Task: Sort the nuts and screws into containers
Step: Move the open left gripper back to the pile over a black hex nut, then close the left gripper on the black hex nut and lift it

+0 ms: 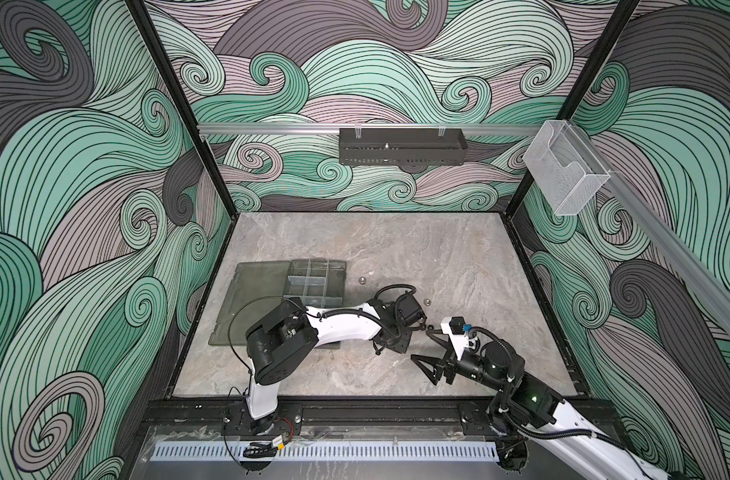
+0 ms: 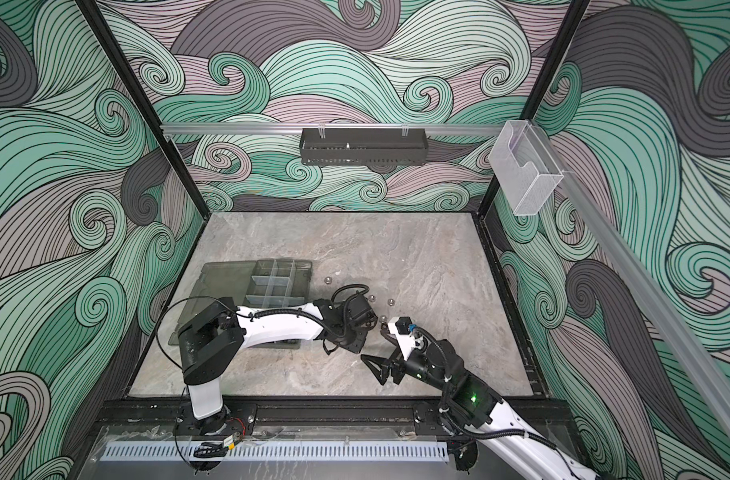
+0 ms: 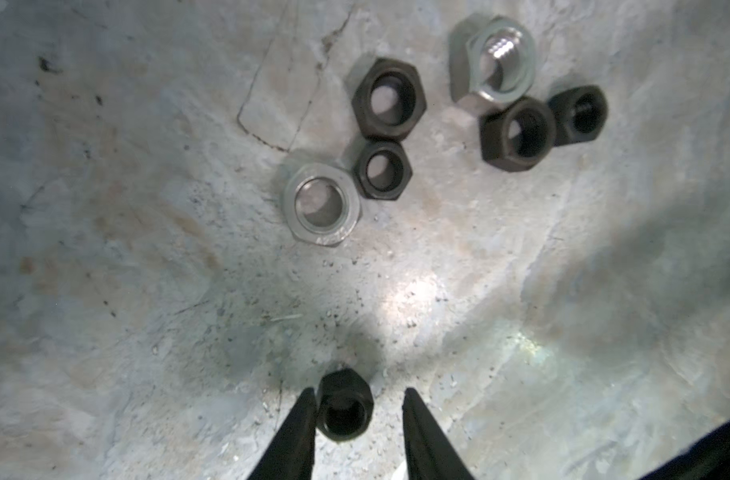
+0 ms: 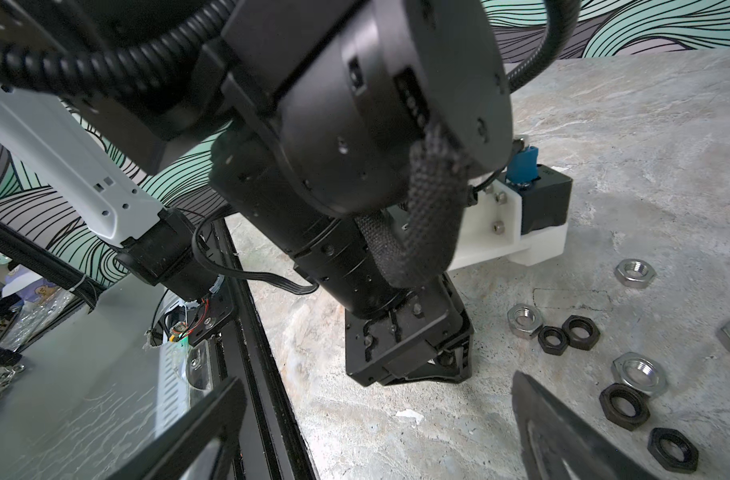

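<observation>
In the left wrist view, the left claw [image 3: 358, 395] is standing apart and straddling a black nut [image 3: 345, 405] on the stone table [image 3: 147, 249]. The nut is touching one fingertip [image 3: 303, 409] while a gap is showing at the other, so nothing is being clamped. It is a small matte hex ring with smooth flats, looking slightly tipped. Ahead of the tips more nuts are lying close together, among them a silver nut [image 3: 322, 204] touching a smaller black one, and farther ahead a tilted silver nut [image 3: 494, 62] is crowding two black ones. No screws are showing.

Because the nut is sitting off-centre, a closing squeeze is likely to shove or flip it, and the thin tips could let it squirt out.

In both top views, the right claw [image 1: 420, 344] is spreading wide and holding nothing, just beside the left claw. Any reach by either is risking a knock between them. The containers [image 1: 340, 274] are lying open, well apart on the left claw's far side.

In the right wrist view, the left claw is pointing down at the table, with the nuts scattered just beyond it.
</observation>
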